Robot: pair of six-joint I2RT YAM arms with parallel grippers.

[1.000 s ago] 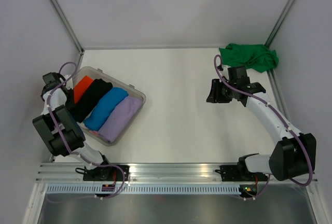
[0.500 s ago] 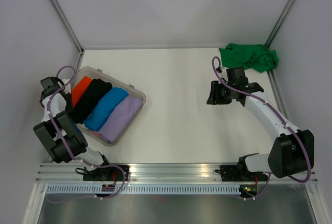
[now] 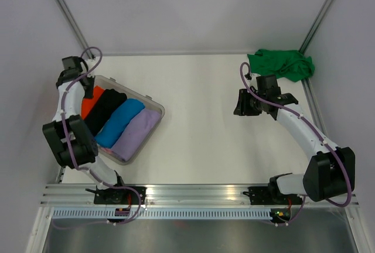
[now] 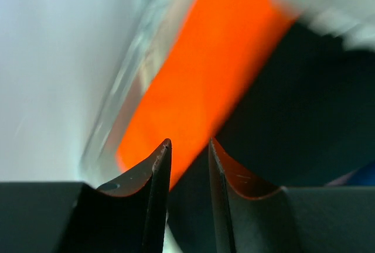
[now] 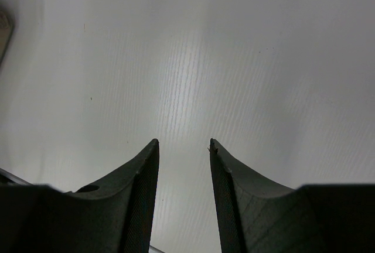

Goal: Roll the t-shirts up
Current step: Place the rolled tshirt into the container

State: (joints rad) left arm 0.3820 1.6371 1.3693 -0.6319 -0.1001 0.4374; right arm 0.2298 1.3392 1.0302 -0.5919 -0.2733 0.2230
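Orange t-shirt [image 4: 211, 71] lies against the tub edge [image 4: 126, 83] below left fingers [image 4: 153, 171] (parted, empty); right fingers [image 5: 143, 171] gape above the white table [image 5: 205, 60].

The top external camera looks steeply down from above and behind the arm bases, taking in the whole bench [image 3: 199, 106]. The left wrist camera sits very close over the tub [image 3: 162, 111], blurred, facing past the left end effector [image 4: 188, 147] onto the orange t-shirt [image 4: 199, 77] and black t-shirt [image 4: 293, 118], both also visible from overhead. The right wrist camera looks past the right end effector [image 5: 183, 144] onto plain bench surface.
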